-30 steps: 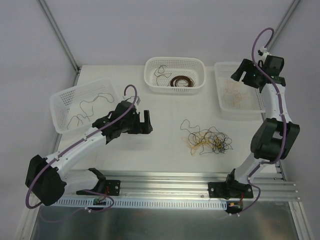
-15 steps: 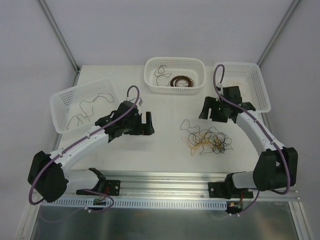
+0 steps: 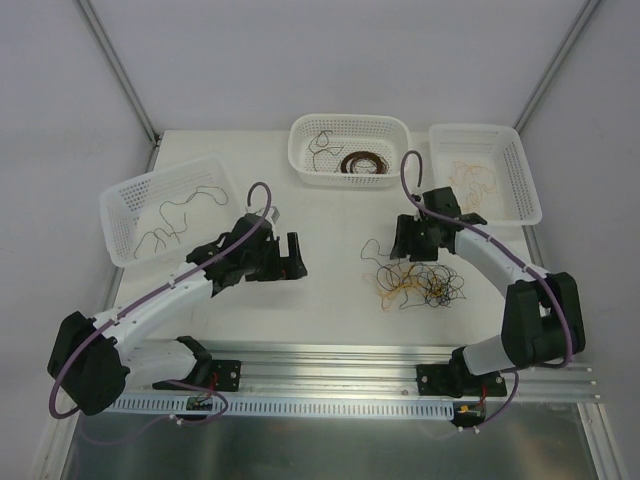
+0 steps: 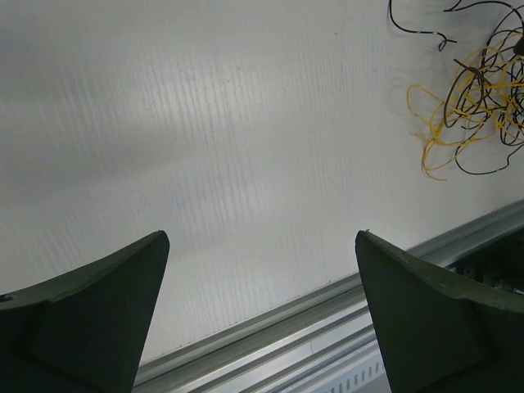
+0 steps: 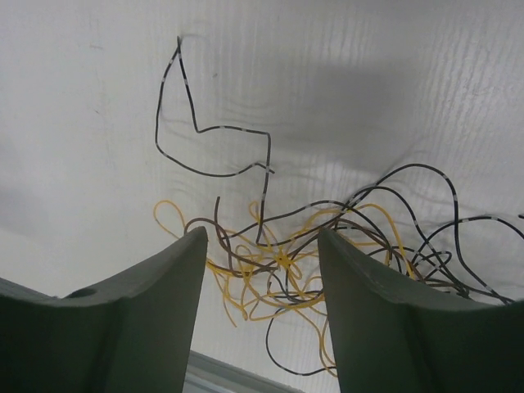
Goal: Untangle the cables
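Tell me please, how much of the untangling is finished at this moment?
Done: loose strands lie in the left basket, the middle basket and the right basket. In hand: the right arm has its jaws open and empty over the clump. Left: that clump of black and yellow cables lies tangled on the table; the left arm hangs aside, jaws open.

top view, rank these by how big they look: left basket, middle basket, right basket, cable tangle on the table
1. left basket
2. middle basket and right basket: too alike to rank
3. cable tangle, smallest
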